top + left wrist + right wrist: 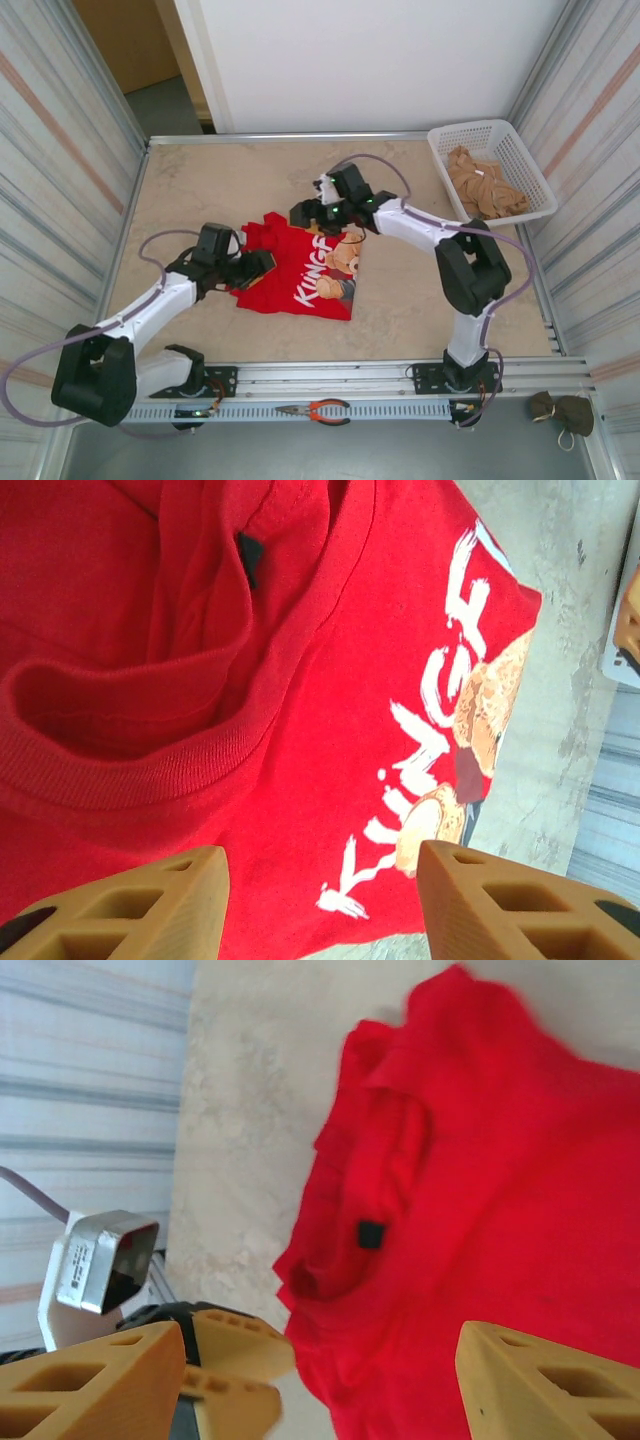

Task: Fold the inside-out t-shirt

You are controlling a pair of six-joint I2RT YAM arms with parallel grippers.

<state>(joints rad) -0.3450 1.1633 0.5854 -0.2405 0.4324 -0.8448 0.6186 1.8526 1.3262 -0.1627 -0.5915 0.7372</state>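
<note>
The inside-out t-shirt (300,270) lies bunched and partly folded in the middle of the table, bright red, with white lettering and a bear print facing up. My left gripper (262,262) is at its left edge. In the left wrist view that gripper (320,900) is open over the t-shirt (330,680) near the ribbed collar, nothing between its fingers. My right gripper (303,214) is at the shirt's far edge. Seen from the right wrist, it (320,1380) stands wide open above the t-shirt (500,1160) and its black neck label (371,1233).
A white basket (530,165) holding a tan garment (485,185) stands at the back right. Pliers (315,410) lie on the front rail, and a brown object (560,412) sits at the front right. Striped walls close in both sides. Bare table (220,180) stretches behind the shirt.
</note>
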